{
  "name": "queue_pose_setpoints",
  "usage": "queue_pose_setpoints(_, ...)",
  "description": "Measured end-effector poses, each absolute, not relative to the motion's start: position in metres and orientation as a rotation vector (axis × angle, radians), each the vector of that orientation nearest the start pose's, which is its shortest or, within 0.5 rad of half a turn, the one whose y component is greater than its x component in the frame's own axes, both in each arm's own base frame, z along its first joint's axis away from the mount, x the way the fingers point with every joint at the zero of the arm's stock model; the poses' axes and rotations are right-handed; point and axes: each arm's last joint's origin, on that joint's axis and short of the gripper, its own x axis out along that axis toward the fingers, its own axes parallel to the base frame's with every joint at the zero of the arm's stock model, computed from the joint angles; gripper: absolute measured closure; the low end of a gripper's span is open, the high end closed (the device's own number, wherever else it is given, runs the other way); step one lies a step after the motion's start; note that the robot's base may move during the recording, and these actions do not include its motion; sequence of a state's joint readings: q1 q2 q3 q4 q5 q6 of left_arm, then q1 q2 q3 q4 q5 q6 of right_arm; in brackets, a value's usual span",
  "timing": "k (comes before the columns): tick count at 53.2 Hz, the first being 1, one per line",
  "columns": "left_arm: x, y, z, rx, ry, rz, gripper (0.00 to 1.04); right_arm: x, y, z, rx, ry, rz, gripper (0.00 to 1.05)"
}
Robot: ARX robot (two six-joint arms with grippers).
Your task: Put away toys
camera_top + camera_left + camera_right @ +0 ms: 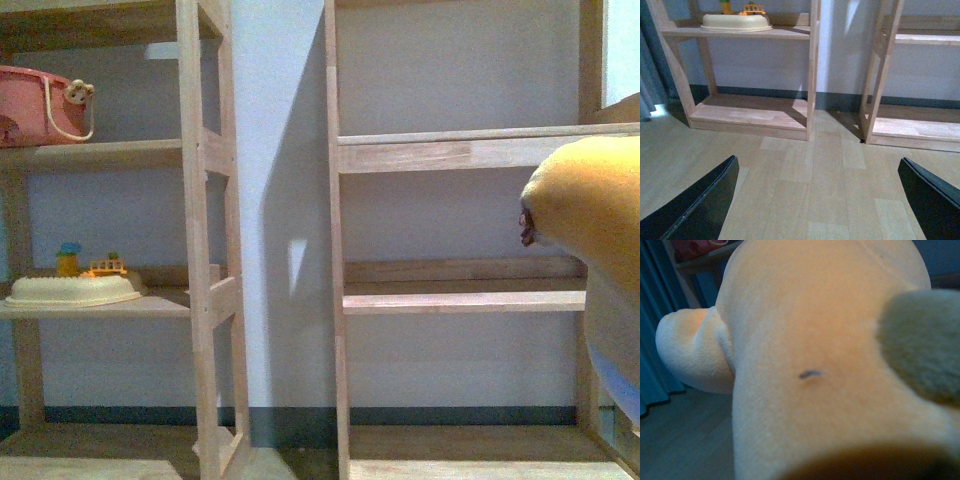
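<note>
- Here's the plush toy (592, 205), bulging in from the right edge of the front view, orange-yellow and rounded, with a small dark spot at its left tip.
- It's up off the floor, nearer the camera than the right shelf unit (460, 155), level with the gap between that unit's upper and middle boards.
- In the right wrist view the plush toy (815, 340) fills almost everything, soft and blurred, with a small dark mark on its surface and a pale lobe off to one side.
- The right gripper is hidden behind all that fur, so I cannot tell how wide it stands or what it grips.
- Over to the left gripper (815, 200): its dark fingers (700, 205) are spread wide with nothing between them, hanging above the pale wood floor (805, 150).
- The left shelf unit (200, 250) carries a pink basket (30, 105) on its upper board.
- On the board below sits a cream tray (75, 290), with small colourful pieces (105, 266) on top of it.
</note>
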State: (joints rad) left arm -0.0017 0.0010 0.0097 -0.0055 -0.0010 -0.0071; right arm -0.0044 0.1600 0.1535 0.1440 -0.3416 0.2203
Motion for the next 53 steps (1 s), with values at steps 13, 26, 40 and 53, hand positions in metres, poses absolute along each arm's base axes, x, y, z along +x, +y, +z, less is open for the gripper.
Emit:
queue_pose_setpoints(13,0.0971,-0.0002,0.1664,-0.007,-0.004,-0.002,0.06,0.0991,0.0094,0.2169,0.194,-0.097,0.353,0.84)
queue_pose_setpoints(26,0.0971,-0.0002,0.1664,-0.007,-0.004,-0.002,0.06,0.0991,0.0094,0.2169,0.194,-0.097,0.353,0.84)
queue_pose_setpoints(40,0.0971,-0.0002,0.1664,-0.007,-0.004,-0.002,0.06,0.0991,0.0094,0.2169,0.194,-0.097,0.353,0.84)
queue_pose_setpoints(53,0.0971,-0.0002,0.1664,-0.007,-0.004,-0.002,0.06,0.0991,0.0094,0.2169,0.194,-0.097,0.353,0.84)
